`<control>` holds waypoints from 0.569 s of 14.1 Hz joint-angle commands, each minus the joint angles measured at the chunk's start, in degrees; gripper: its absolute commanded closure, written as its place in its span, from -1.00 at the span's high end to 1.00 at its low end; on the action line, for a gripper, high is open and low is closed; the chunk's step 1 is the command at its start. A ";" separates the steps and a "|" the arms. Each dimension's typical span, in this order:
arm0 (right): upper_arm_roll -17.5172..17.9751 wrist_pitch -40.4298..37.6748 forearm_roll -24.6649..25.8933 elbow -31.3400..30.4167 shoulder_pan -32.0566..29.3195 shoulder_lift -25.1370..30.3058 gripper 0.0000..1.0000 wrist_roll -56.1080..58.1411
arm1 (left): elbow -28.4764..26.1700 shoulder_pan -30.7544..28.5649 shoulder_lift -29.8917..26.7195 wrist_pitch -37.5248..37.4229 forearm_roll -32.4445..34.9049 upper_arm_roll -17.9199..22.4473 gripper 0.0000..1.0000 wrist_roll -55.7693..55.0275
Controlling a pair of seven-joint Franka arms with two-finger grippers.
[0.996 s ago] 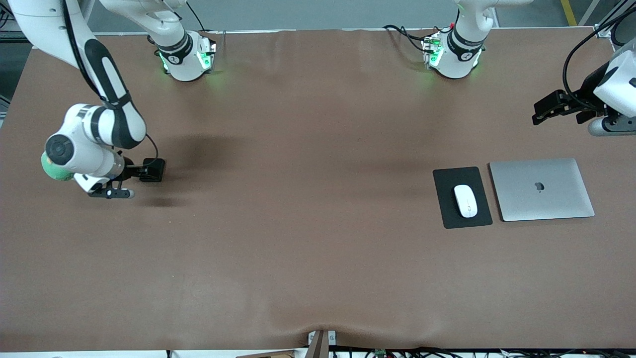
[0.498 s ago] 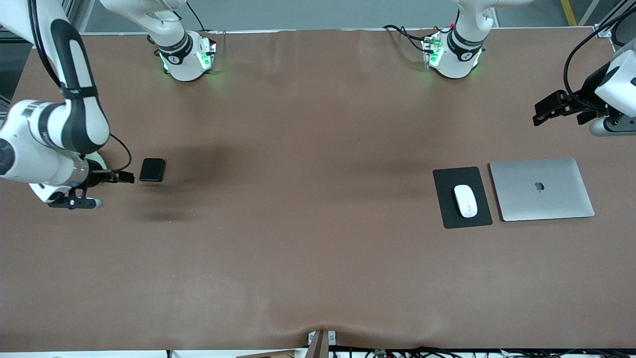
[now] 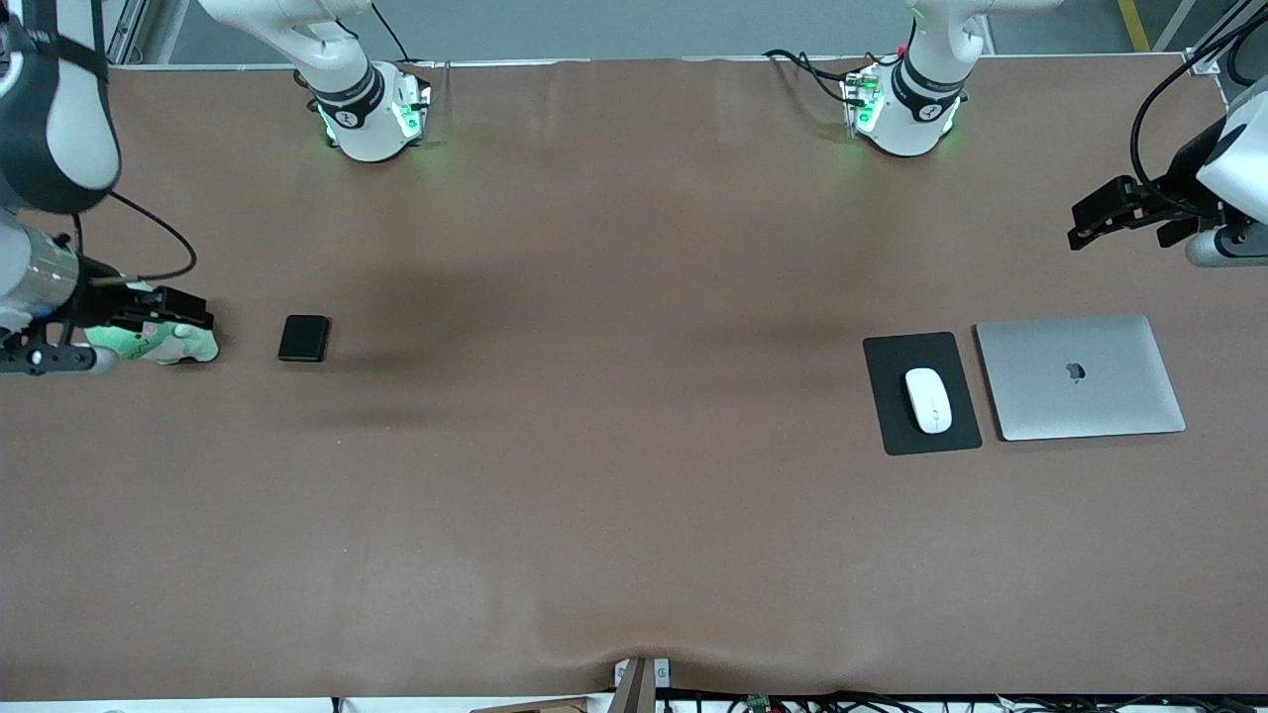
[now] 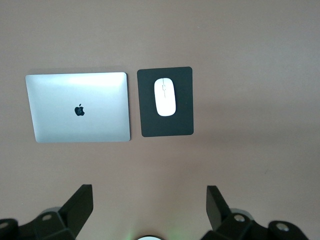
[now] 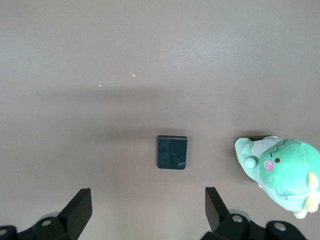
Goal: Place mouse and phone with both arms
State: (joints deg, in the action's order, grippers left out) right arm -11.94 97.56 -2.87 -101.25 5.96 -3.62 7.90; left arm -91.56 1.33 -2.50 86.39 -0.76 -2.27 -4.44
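The phone (image 3: pixel 303 338) lay flat on the tabletop (image 3: pixel 614 495) toward the right arm's end, beside a green plush (image 3: pixel 158 342). The mouse (image 3: pixel 928 400) sat on a pad (image 3: pixel 892 356) beside a closed laptop (image 3: pixel 1080 377). Both end effectors, left (image 3: pixel 1090 220) and right (image 3: pixel 193 315), hung spread and empty.

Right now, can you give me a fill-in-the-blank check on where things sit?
1. The mouse lies on the black ____.
2. Beside the mouse pad lies a closed silver ____.
3. The phone lies flat on the ____.
4. Beside the phone sits a green plush ____.

Missing words: mouse pad; laptop; table; toy
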 commanded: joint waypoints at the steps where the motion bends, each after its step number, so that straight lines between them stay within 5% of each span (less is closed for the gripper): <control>1: 3.05 -8.66 0.67 10.67 -1.12 -0.50 1.00 0.37 | 1.47 -0.18 0.83 -0.17 -0.56 0.33 1.00 1.10; 3: 3.77 -14.91 0.50 17.73 -2.96 -2.35 1.00 0.19 | 1.56 -0.18 0.83 -0.17 -0.64 0.33 1.00 1.10; 8: 5.43 -19.32 -0.21 23.89 -5.25 -1.39 1.00 -0.33 | 1.47 -0.18 0.83 -0.17 -0.82 0.33 1.00 1.10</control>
State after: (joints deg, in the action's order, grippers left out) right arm -9.11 81.40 -2.85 -81.46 3.56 -3.62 7.82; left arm -91.53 1.29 -2.50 86.40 -0.76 -2.16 -4.44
